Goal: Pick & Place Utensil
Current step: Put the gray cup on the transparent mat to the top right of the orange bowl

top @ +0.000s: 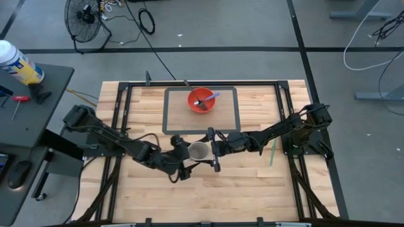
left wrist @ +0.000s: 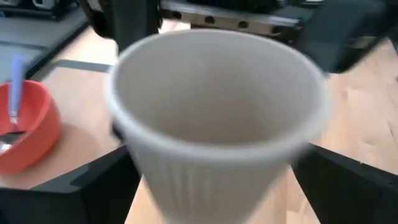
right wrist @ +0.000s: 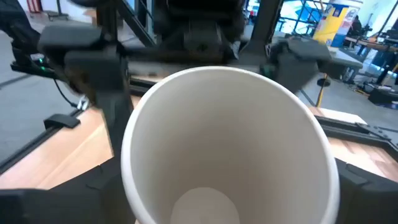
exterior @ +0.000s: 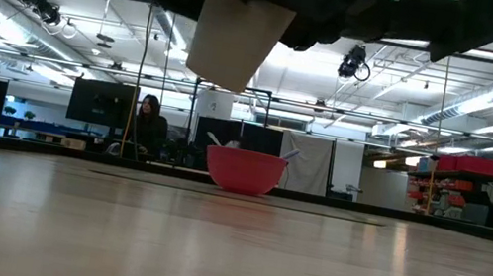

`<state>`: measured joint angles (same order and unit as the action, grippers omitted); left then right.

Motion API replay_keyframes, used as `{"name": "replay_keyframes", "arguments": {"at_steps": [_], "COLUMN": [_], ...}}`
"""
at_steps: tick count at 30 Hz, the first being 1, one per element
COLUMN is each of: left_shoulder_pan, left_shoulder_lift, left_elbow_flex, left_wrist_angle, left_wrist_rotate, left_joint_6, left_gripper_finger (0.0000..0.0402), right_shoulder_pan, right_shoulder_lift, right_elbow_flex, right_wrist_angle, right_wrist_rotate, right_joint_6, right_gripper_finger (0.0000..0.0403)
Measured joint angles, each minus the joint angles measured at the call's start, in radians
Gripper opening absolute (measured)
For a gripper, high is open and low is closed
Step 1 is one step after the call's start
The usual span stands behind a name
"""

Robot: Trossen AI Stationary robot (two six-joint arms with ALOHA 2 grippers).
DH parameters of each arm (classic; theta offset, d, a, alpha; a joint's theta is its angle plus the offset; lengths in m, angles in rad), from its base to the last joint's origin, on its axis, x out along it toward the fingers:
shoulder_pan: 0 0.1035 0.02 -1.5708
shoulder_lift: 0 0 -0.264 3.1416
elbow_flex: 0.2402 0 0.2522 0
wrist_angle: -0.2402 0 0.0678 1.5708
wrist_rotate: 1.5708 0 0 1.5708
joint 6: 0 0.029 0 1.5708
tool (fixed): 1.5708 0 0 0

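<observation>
From above, both dark arms meet at the table's middle around a pale ribbed paper cup (top: 199, 151). The left gripper (top: 183, 160) is open on one side of it and the right gripper (top: 214, 151) pinches it from the other. Only the level view shows the cup (exterior: 233, 36) hanging well above the wooden table (exterior: 227, 255). The purple-handled utensil (top: 210, 98) lies in the red plastic bowl (top: 202, 101) on the grey-bordered mat (top: 230, 120). The right wrist view alone shows the cup's (right wrist: 230, 149) bare bottom.
</observation>
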<state>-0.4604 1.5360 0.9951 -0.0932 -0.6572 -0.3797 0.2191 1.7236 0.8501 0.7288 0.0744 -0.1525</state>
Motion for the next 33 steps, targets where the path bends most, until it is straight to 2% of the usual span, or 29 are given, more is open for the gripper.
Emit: {"name": "replay_keyframes", "arguments": {"at_steps": [8,12,17,20,24,33], "left_shoulder_pan": [-0.086,-0.151,-0.219,-0.237,-0.239,-0.239], "left_shoulder_lift": [-0.138,-0.197,-0.223,-0.222,-0.222,-0.222], "left_elbow_flex": [-0.023,-0.023,-0.024,-0.025,-0.025,-0.025], "left_wrist_angle": [-0.270,-0.466,-0.595,-0.625,-0.635,-0.644], "left_wrist_rotate": [0.011,-0.071,-0.189,-0.250,-0.269,-0.318], "left_joint_6": [-0.070,-0.149,-0.254,-0.290,-0.299,-0.318], "left_gripper_finger": [0.0382,0.0373,0.0363,0.0362,0.0362,0.0362], "right_shoulder_pan": [-0.028,-0.061,-0.144,-0.221,-0.356,-0.687], "right_shoulder_lift": [-0.100,-0.193,-0.340,-0.415,-0.474,-0.413], "right_elbow_flex": [0.000,0.000,-0.001,-0.001,-0.001,-0.001], "right_wrist_angle": [-0.122,-0.277,-0.429,-0.490,-0.567,-0.598], "right_wrist_rotate": [0.020,0.117,0.229,0.241,0.255,0.179], "right_joint_6": [0.021,0.028,0.068,0.097,0.141,0.194], "right_gripper_finger": [0.0331,0.0331,0.0330,0.0330,0.0330,0.0330]}}
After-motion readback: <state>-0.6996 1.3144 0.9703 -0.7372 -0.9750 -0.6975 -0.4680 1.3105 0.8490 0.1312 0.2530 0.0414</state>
